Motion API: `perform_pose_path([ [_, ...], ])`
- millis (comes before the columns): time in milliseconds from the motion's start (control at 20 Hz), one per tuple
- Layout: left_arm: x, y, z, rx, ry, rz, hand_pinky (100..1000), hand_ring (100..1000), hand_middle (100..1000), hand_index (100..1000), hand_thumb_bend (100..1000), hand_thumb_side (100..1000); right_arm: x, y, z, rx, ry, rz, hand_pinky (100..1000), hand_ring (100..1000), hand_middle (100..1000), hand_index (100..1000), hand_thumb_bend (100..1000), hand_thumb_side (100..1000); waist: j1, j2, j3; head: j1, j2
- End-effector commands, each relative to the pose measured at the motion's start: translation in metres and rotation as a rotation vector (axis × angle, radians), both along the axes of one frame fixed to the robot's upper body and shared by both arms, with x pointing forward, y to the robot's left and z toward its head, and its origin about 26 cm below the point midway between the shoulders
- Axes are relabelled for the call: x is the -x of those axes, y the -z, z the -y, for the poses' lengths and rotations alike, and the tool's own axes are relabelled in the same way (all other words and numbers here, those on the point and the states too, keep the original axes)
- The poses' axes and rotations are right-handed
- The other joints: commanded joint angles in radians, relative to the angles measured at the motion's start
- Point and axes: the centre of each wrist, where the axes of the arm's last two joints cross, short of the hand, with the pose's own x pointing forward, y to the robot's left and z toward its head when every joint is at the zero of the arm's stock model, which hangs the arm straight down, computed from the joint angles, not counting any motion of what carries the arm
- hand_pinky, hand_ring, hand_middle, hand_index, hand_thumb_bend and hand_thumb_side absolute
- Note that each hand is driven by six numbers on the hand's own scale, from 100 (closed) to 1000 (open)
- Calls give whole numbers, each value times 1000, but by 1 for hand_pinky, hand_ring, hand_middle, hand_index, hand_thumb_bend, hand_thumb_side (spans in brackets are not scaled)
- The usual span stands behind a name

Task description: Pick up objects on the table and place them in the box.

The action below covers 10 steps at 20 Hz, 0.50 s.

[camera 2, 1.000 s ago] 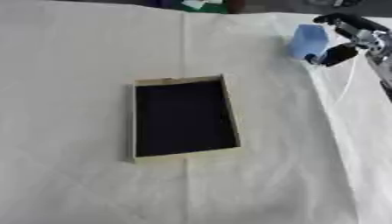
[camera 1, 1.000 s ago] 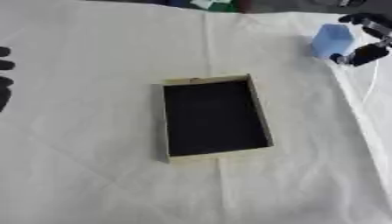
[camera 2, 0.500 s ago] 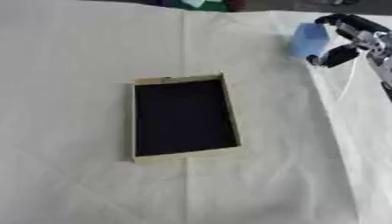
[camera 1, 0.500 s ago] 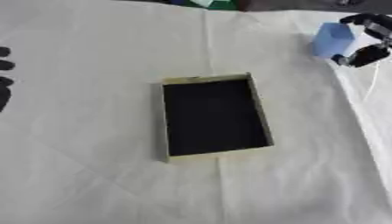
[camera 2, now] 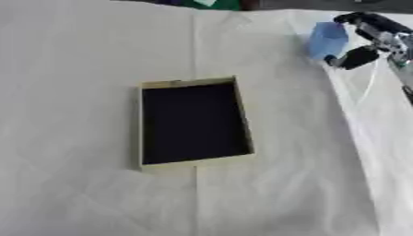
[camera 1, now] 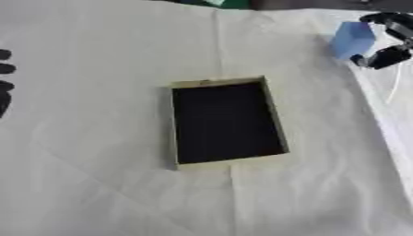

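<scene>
Nothing is shifting much: right hand (camera 2: 367,37) is still open around the blue object (camera 2: 326,40) at upper right, away from the box (camera 2: 193,122); no readable writing.

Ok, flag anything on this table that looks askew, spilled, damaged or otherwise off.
Nothing stands out. The box sits flat and open on the white cloth, slightly turned, its dark inside empty. The right hand has its fingers round a light blue object at the far right. The left hand shows at the left edge.

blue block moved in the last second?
No. The blue block, between the right hand's open fingers, sits at the same offset up and right of the box.
</scene>
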Motion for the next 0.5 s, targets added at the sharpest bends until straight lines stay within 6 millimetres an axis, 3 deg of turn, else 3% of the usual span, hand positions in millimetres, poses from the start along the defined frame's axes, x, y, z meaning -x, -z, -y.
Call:
perform_pose_path([
  [50, 2, -9, -1, -5, 6, 30, 695, 775, 772, 904, 598, 714, 6, -28, 8, 61, 25, 80, 966, 986, 939, 989, 339, 192, 5, -16, -1, 0, 6],
  [500, 2, -9, -1, -8, 8, 28, 695, 775, 772, 904, 597, 714, 6, -33, 6, 86, 17, 127, 963, 982, 934, 988, 333, 187, 10, -12, -2, -2, 8],
])
